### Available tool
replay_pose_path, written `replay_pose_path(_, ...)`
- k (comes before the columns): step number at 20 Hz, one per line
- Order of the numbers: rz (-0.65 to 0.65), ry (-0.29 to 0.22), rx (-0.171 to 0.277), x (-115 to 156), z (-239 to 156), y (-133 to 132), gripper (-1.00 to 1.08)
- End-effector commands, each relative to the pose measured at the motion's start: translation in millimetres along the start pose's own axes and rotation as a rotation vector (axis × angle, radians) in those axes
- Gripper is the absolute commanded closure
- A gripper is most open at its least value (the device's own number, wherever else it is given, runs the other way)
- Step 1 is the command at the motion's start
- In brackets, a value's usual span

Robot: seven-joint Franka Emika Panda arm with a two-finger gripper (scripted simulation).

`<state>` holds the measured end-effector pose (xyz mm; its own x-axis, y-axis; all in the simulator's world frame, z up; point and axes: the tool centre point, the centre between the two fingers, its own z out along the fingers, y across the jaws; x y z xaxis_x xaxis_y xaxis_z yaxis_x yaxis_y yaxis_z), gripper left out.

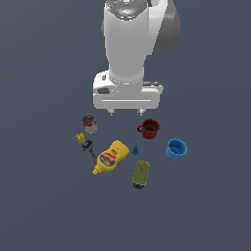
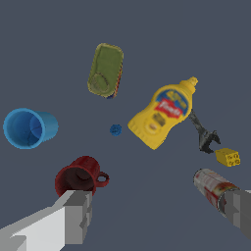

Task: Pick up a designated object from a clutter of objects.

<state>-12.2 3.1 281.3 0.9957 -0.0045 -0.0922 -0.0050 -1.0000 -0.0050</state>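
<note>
One arm: the Panda stood at the far side of the dark desk [image 1: 44,206], its gripper [image 2: 159,215] hanging above the far edge of the clutter.
Jaws: spread wide and holding nothing; in the wrist view one finger [image 2: 73,215] showed beside the red mug and the other beside the small jar.
Olive can [image 1: 140,173]: stood upright at the near edge of the clutter, well apart from the jaws, with the mug and the mustard bottle nearer to them than it was.
Can's neighbours: the mustard bottle [image 1: 111,157] just to its left in the exterior view, the blue cup [image 1: 176,149] to its right and a little farther back, a tiny blue piece [image 1: 135,150] between can and bottle.
Can's long side: ran roughly near-to-far, tilted slightly; the olive face was the lid on top, the dark navy the side wall below it.
Red mug [image 1: 149,128]: upright, opening up, inside looked dark and empty, handle toward the exterior view's left.
Blue cup: upright, its mouth open to the wrist view, nothing seen inside.
Small jar [image 1: 89,124]: brown and white, at the far left; contents could not be told.
Small pieces: a yellow block [image 1: 81,138] and a dark clamp-like tool [image 1: 88,148] left of the bottle.
</note>
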Motion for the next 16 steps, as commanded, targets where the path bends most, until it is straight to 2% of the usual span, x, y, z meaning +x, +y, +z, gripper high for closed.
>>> replay_pose_path(1, 0.000, 0.000, 0.000, 0, 0, 0, -0.92)
replay_pose_path(10, -0.028, 0.001, -0.019, 0, 0, 14, -0.92)
replay_pose_path(16, -0.025, 0.001, -0.019, 2, 1, 13, -0.92)
